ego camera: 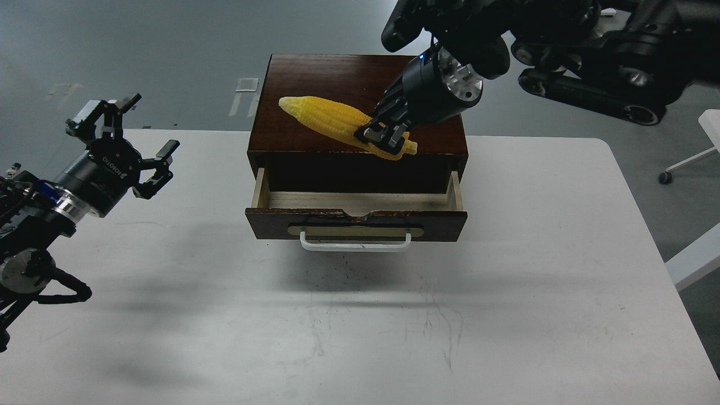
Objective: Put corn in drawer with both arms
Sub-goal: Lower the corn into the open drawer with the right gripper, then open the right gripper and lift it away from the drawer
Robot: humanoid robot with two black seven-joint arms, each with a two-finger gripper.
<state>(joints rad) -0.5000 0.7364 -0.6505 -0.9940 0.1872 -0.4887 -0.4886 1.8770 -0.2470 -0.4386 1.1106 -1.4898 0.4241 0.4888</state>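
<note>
The yellow corn (326, 115) is held in the air above the dark brown cabinet (315, 73), tip pointing left. My right gripper (383, 136) comes down from the upper right and is shut on the corn's thick right end, near the cabinet's front edge. The drawer (360, 216) is pulled open below it, showing its pale wood inside, with nothing visible in it; its white bar handle (355, 244) faces me. My left gripper (126, 143) is open and empty, held above the white table to the left of the cabinet.
The white table (506, 315) carries the cabinet at its far middle. My black right arm reaches over the table at the upper right. A white chair leg with a caster (666, 177) is at the right edge.
</note>
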